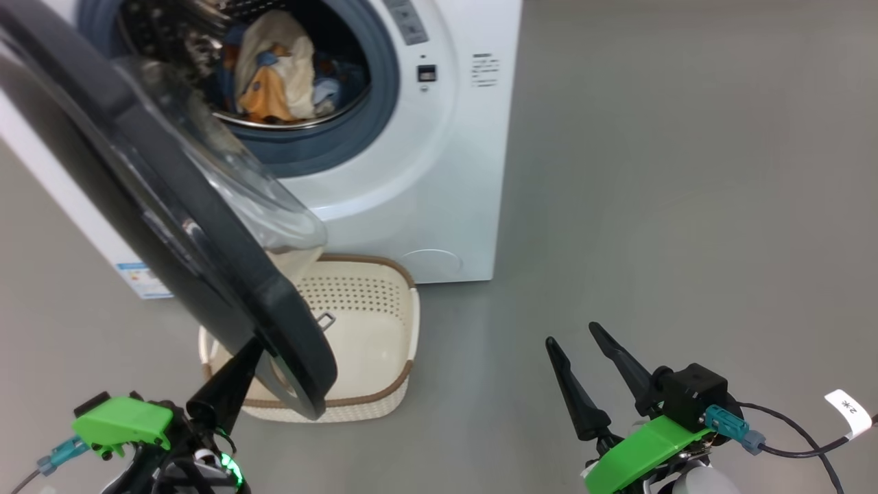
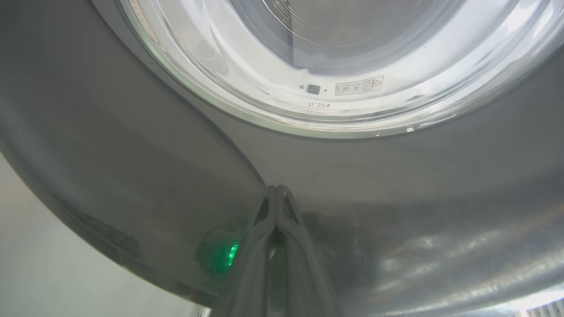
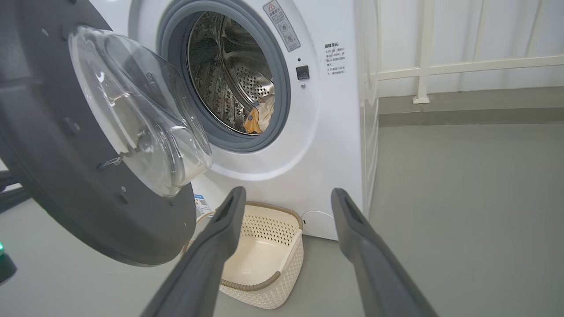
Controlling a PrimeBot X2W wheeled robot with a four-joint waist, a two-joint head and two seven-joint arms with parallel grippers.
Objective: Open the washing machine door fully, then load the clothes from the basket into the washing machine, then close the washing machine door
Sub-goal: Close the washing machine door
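**A:** Where does the washing machine door (image 1: 123, 171) stand?

**B:** It is swung out from the washing machine (image 1: 439, 171) on the robot's left side. Its glass window (image 3: 141, 114) bulges toward the opening. In the head view, the door's lower edge hangs over the basket (image 1: 363, 295).

**A:** And the clothes (image 1: 274, 68)?

**B:** They lie bunched inside the steel drum (image 3: 229, 79), behind the grey-blue rubber ring (image 1: 384, 89). A cream piece with orange is on top, and blue cloth shows beside it. The basket sits on the floor (image 1: 651, 206) just in front of the machine, and its bare cream bottom shows in the right wrist view.

**A:** What is the left gripper (image 2: 276, 190) doing?

**B:** Its fingers (image 2: 260, 246) are pressed together with nothing between them. Their tips rest against the glossy dark outer face of the door, near its lower edge, and a green light is mirrored there.

**A:** And the right gripper (image 1: 571, 334)?

**B:** It hovers above the floor, well to the right of the basket. Its fingers (image 3: 211, 251) are spread wide and hold nothing. They point toward the machine's front.

**A:** Anything else on the machine?

**B:** There is a small blue label (image 1: 140, 274) low on its front, partly behind the door.
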